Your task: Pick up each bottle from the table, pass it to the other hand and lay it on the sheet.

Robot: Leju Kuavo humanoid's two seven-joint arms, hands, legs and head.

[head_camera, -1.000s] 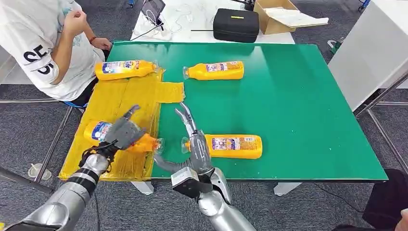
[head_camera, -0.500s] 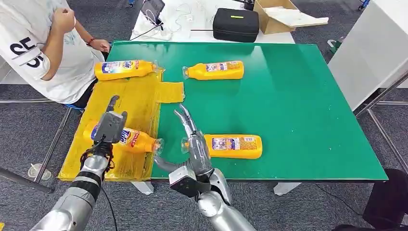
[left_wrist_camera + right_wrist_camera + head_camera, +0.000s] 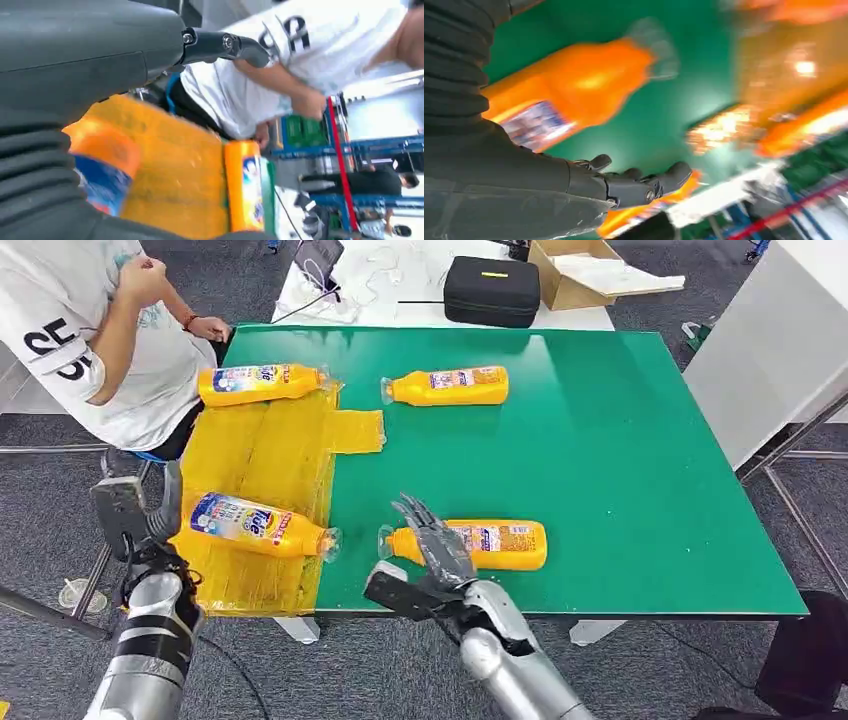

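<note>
With two bottles (image 3: 258, 524) laid on the sheet (image 3: 262, 445), two are left; right hand (image 3: 432, 545) is spread above the nearest bottle (image 3: 472, 543), left hand (image 3: 135, 508) is spread, empty.

- Four orange bottles, all on their sides.
- Far sheet bottle (image 3: 258, 383) and near sheet bottle (image 3: 256, 525) lie on yellow sheet (image 3: 262, 455).
- Far surface bottle (image 3: 448, 386) and near surface bottle (image 3: 500, 544) lie on green surface (image 3: 620, 470).

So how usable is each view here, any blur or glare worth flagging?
Head view: sharp and evenly lit, with a soft sheen on the green table; bottle labels are legible. Left wrist view: moderately soft; the near bottle is smeared, and the background behind the person is washed out bright. Right wrist view: heavy motion blur; the bottle and yellow sheet are streaked, with glare spots.
</note>
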